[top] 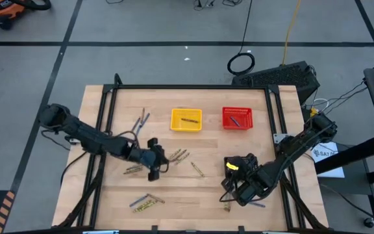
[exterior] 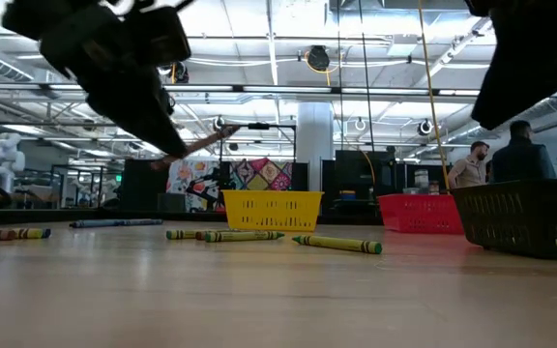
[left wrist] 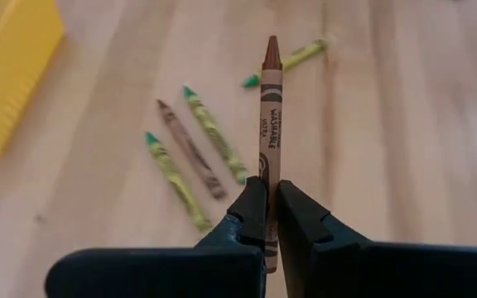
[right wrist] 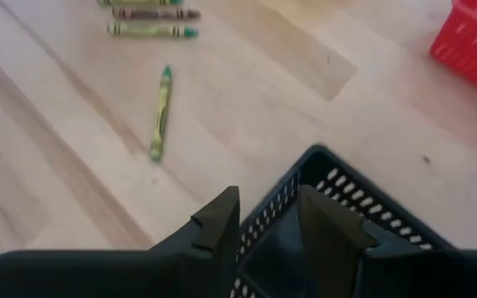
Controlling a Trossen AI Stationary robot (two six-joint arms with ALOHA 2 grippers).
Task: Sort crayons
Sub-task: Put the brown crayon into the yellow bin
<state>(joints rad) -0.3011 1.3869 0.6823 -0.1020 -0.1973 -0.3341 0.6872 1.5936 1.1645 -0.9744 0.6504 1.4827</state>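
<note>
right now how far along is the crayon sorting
Early. Done: one crayon lies in the yellow basket and one in the red basket. In hand: the left gripper is shut on a brown crayon; the right gripper hovers open over the black basket. Left: many loose crayons across the table.

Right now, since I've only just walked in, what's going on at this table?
The robot is sorting crayons. The left gripper is shut on a brown crayon, held above the table near loose crayons. The right gripper hovers open over the rim of the black basket. The yellow basket and red basket each hold a crayon.
</note>
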